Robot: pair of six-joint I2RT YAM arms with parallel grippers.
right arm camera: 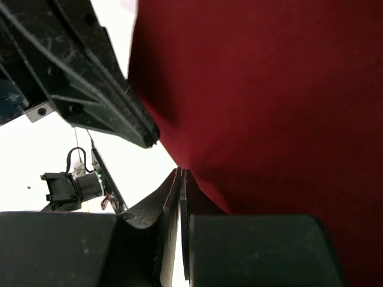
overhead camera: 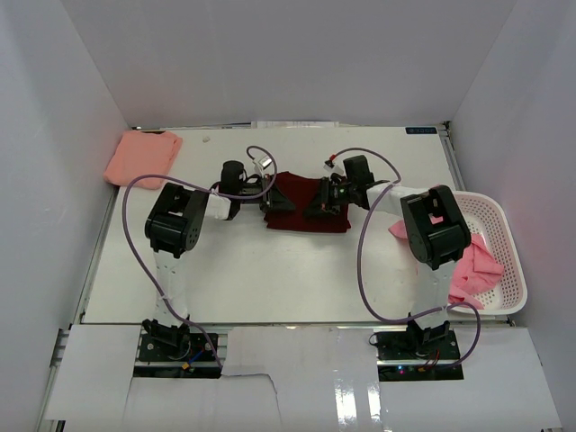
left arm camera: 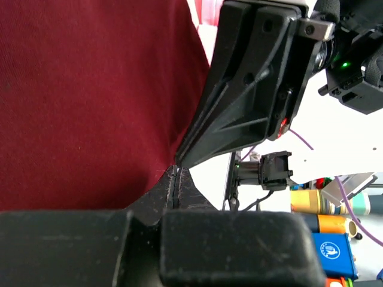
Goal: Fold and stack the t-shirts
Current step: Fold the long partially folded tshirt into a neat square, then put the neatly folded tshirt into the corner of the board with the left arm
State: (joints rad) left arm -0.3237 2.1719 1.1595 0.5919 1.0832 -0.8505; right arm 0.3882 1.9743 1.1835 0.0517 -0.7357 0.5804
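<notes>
- Middle of the desk (overhead camera: pixel 252 270): maroon t-shirt (overhead camera: pixel 299 200).
- left gripper (overhead camera: pixel 270 196) jaws clamped on its left edge, right gripper (overhead camera: pixel 322 200) clamped on its right.
- salmon t-shirt (overhead camera: pixel 142 156) far left; pink t-shirts (overhead camera: pixel 477 265) in right basket (overhead camera: pixel 502 220).

Overhead cam; wrists close-up (prob. same shirt (left arm camera: pixel 90 101))

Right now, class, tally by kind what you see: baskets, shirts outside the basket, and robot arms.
White mesh basket: 1
Shirts outside it: 2 (maroon t-shirt, salmon shirt)
Robot arms: 2 (left arm, right arm)
Total: 5
</notes>
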